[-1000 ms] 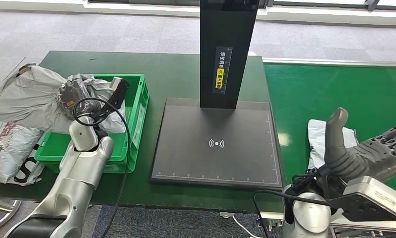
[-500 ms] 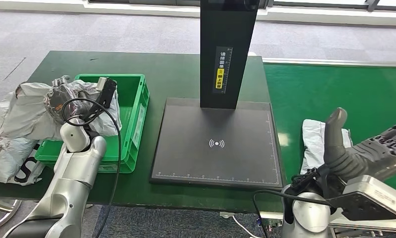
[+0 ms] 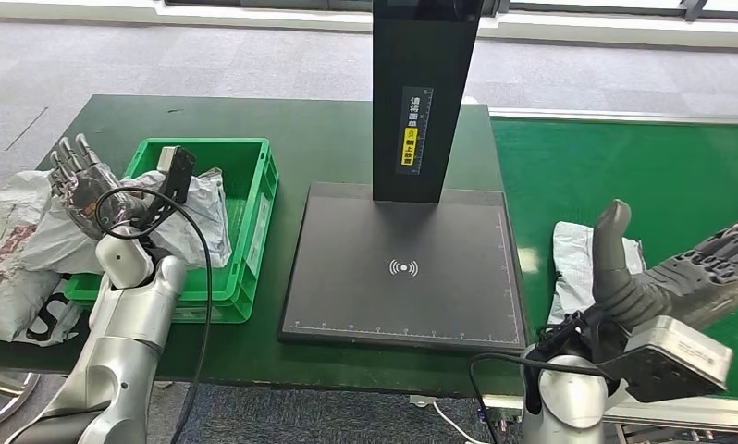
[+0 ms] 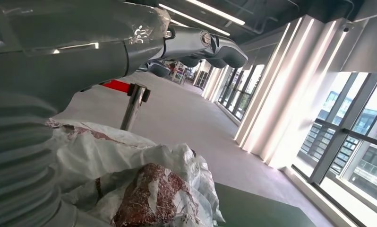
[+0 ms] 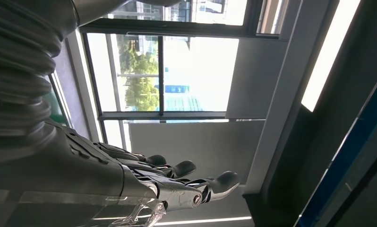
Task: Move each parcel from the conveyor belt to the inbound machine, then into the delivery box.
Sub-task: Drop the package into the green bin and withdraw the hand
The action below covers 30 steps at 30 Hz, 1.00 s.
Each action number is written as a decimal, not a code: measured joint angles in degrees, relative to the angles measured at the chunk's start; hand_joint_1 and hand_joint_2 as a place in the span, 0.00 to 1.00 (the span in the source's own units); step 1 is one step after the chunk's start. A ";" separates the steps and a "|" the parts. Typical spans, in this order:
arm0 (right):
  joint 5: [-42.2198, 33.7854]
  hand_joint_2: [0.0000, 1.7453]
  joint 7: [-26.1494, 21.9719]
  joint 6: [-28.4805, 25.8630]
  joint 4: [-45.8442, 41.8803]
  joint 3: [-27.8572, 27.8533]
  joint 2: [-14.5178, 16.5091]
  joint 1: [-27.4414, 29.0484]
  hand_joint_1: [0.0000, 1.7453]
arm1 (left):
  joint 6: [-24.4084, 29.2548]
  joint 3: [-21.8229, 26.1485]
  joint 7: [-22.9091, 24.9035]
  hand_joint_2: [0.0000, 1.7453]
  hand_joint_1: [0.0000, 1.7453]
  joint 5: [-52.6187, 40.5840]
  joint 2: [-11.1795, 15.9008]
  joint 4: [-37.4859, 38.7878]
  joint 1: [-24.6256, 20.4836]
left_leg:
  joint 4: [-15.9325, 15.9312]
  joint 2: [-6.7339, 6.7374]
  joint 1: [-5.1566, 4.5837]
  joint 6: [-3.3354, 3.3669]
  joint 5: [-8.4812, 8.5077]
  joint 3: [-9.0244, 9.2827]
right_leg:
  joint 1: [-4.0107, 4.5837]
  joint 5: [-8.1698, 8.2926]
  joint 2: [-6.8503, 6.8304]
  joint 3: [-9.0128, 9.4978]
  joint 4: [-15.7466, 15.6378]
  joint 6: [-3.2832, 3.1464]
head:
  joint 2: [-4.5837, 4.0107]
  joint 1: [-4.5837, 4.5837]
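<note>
Green covers the surface (image 3: 319, 139) and the belt (image 3: 624, 166) that adjoins it on the right, with grey carpet floor beyond; the wrist views show tall windows and ceiling light strips. A black scanner (image 3: 404, 264) with a flat marked base and an upright column stands at the middle of the surface. Left of it sits a green crate (image 3: 254, 217), with a crumpled grey parcel (image 3: 194, 208) lying in it and draped over its left wall. More grey bags (image 3: 14, 240) are heaped on the surface's left end, beside the crate. A white parcel (image 3: 578, 268) lies flat on the belt, just right of the scanner base. The left hand (image 3: 83, 185) is raised over the crate's left edge, fingers spread apart and pointing up, holding nothing; a black cable loops from its wrist. The right hand (image 3: 680, 273) hovers at the belt's near edge just right of the white parcel, thumb up and fingers stretched out, empty and apart from the parcel.
</note>
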 joint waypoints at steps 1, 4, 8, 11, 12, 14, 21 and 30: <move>-0.08 1.00 0.00 0.00 0.50 -0.05 0.00 -0.05 0.00 | 0.01 0.19 -0.29 1.00 0.00 -0.01 -0.01 -0.43 0.18 | 0.00 0.00 0.00 0.00 0.00 0.00 | 0.00 0.00 0.00 0.00 0.00 0.00 | 0.00 0.00; -0.45 1.00 0.01 0.00 2.31 -0.26 0.00 -0.22 0.00 | 0.02 1.02 -1.01 1.00 0.00 -0.02 -0.04 -1.77 0.73 | 0.00 0.00 0.00 0.00 0.00 0.00 | 0.00 0.00 0.00 0.00 0.00 0.00 | 0.00 0.00; -0.71 1.00 0.02 0.00 4.40 -0.45 0.00 -0.43 0.00 | 0.02 2.04 -3.11 1.00 0.00 -0.02 -0.19 -3.07 1.30 | 0.00 -0.01 0.00 0.00 0.00 0.00 | 0.00 0.00 -0.01 0.00 0.00 0.00 | 0.00 0.00; -0.73 1.00 0.02 0.00 6.06 -0.78 0.00 -0.55 0.00 | 0.02 2.92 -5.39 1.00 0.00 0.33 -0.70 -3.30 1.35 | 0.00 -0.02 0.00 0.00 0.00 0.00 | 0.00 0.00 -0.01 0.00 0.00 0.00 | 0.00 0.00; -0.73 1.00 0.02 0.00 6.51 -0.95 0.00 -0.57 0.00 | 0.02 3.01 -5.61 1.00 0.00 0.62 -0.85 -3.20 1.33 | 0.00 -0.01 0.00 0.00 0.00 0.00 | 0.00 0.00 -0.01 -0.01 0.00 0.00 | 0.00 -0.01; -0.73 1.00 0.02 0.00 7.18 -1.37 0.00 -0.58 0.00 | 0.02 3.02 -5.61 1.00 0.00 0.75 -1.11 -2.73 1.21 | 0.00 -0.01 0.00 0.00 0.00 0.00 | 0.00 0.00 -0.01 -0.01 0.00 0.00 | 0.00 0.00; -0.63 1.00 0.02 0.00 8.29 -2.00 0.00 -0.58 0.00 | 0.02 3.02 -5.57 1.00 0.00 0.01 -1.47 -0.82 0.42 | 0.00 -0.01 0.00 0.00 0.00 0.00 | 0.00 0.00 -0.01 -0.01 0.00 0.00 | 0.00 0.01; -0.33 1.00 0.01 0.00 8.98 -2.51 0.00 -0.57 0.00 | 0.02 7.89 -20.42 0.00 0.00 7.09 -3.86 3.82 -1.99 | 0.00 -0.03 0.00 0.00 0.00 -0.02 | 0.00 0.00 -0.02 -0.01 0.00 0.00 | 0.00 0.01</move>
